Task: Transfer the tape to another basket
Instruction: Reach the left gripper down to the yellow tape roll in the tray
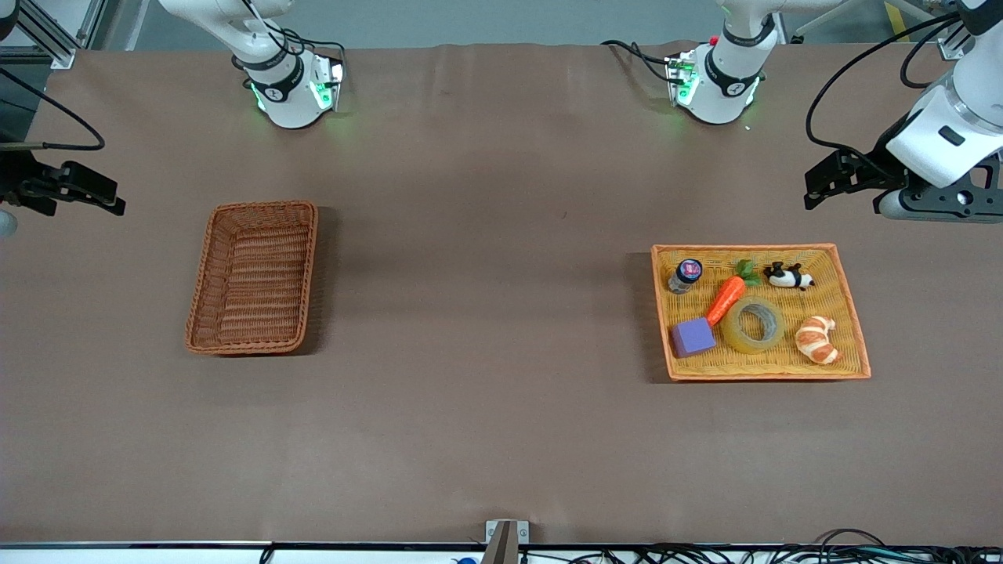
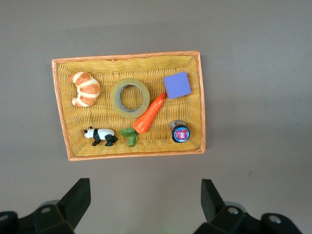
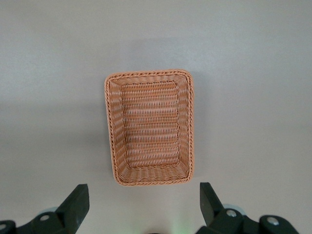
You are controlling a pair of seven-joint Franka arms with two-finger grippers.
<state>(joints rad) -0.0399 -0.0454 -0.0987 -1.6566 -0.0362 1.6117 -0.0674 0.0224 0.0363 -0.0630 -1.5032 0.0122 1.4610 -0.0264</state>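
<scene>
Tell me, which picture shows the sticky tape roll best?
The left wrist view: the tape lies flat in the yellow tray, seen from straight above, ring and hole clear. The front view shows it too, smaller, between the carrot and croissant. The right wrist view shows only the brown basket.

Brown table point(image 1: 486, 313) carries basket point(image 1: 252, 276) and tray point(image 1: 854, 345).

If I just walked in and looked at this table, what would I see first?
Probably the yellow tray toward the left arm's end of the table, full of bright things: an orange carrot, a croissant, a toy panda, a purple block and the tape. Next, the brown basket toward the right arm's end. Both arms wait, the left tool and right tool open.
</scene>
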